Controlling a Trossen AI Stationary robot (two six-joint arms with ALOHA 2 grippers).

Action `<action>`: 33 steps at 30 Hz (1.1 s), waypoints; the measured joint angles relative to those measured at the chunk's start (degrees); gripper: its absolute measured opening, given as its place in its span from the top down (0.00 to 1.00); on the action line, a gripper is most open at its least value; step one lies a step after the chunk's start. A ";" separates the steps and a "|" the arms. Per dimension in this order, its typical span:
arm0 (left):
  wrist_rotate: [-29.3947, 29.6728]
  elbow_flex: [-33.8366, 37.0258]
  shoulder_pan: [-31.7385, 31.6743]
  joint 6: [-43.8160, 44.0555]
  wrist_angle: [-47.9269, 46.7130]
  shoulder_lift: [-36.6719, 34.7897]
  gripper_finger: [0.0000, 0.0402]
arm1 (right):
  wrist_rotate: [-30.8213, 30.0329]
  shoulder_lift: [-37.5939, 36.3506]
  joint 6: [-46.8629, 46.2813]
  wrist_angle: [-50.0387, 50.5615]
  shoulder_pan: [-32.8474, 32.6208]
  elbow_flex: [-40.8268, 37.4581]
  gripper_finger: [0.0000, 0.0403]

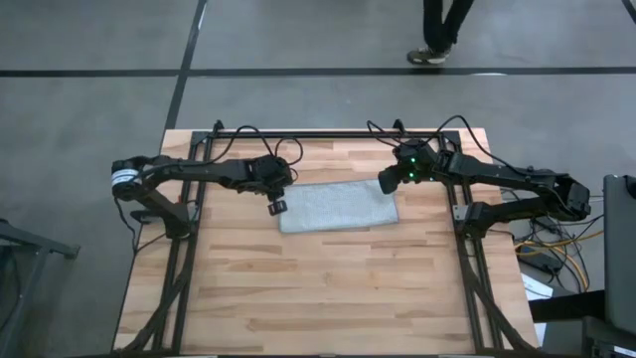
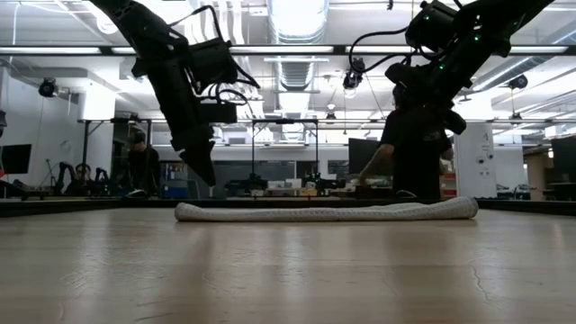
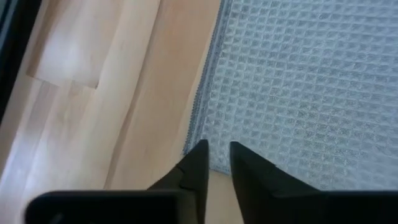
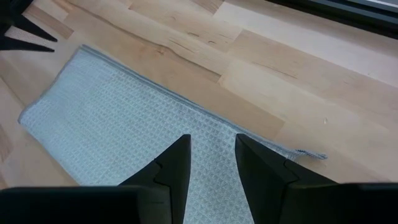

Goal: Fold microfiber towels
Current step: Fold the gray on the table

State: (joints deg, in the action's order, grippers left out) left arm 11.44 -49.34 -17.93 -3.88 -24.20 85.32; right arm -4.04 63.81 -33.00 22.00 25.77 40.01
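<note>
One light grey-blue microfiber towel [image 1: 338, 207] lies flat on the wooden table as a folded, long rectangle, a little beyond the table's middle. In the low view the towel [image 2: 324, 212] shows as a low flat strip. My left gripper [image 1: 277, 207] hangs just above the towel's left end, its fingers [image 3: 199, 162] a narrow gap apart over the towel's corner [image 3: 205, 155], touching nothing. My right gripper [image 1: 386, 184] stands open above the towel's far right corner; the cloth [image 4: 124, 124] lies below its fingers, and a small tag [image 4: 311, 154] sticks out at an edge.
Black frame rails [image 1: 194, 229] run along the table's left, right and far sides. Bare wood [image 1: 328, 298] stretches from the towel to the near edge. A person [image 2: 414, 144] stands beyond the far edge, behind my right arm in the low view.
</note>
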 joint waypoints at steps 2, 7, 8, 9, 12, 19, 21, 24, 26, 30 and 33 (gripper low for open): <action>0.00 0.00 0.00 0.12 0.48 0.46 0.76 | -0.01 0.00 0.00 0.00 0.01 0.00 0.68; 0.00 -0.02 0.00 -0.67 1.31 0.55 0.64 | -0.01 0.00 -0.01 0.00 0.01 0.00 0.68; 0.00 0.00 0.00 -0.79 1.26 0.55 0.63 | 0.00 0.00 0.00 0.00 0.01 0.00 0.68; 0.00 -0.01 0.00 -0.79 1.28 0.55 0.61 | 0.00 0.00 0.00 0.00 -0.01 0.00 0.68; -0.02 -0.02 0.00 -0.81 1.28 0.53 0.59 | 0.00 0.00 0.00 0.00 0.00 0.00 0.69; -6.89 0.00 0.00 0.20 1.24 -0.09 0.59 | -0.01 0.00 0.00 0.00 -0.01 0.00 0.71; -9.65 -0.02 0.00 0.50 1.21 -0.17 0.59 | -0.01 0.01 0.00 -0.01 -0.01 0.00 0.70; -13.20 -0.02 0.04 0.86 -0.58 -0.40 0.59 | -0.01 0.01 0.00 -0.01 0.00 0.00 0.69; -15.62 -0.01 0.14 0.99 -2.18 -0.52 0.59 | -0.01 0.00 0.00 0.00 -0.01 0.00 0.69; -20.61 0.00 0.69 2.49 -4.51 -0.63 0.59 | -0.01 0.02 0.00 0.00 -0.01 0.00 0.68; -23.63 0.00 1.41 2.54 -6.04 -0.82 0.59 | -0.01 0.02 0.00 0.00 -0.01 0.00 0.68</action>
State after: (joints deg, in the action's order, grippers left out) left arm -12.19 -49.34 -16.53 -1.34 -30.24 84.49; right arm -4.05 63.83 -32.99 22.00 25.76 40.01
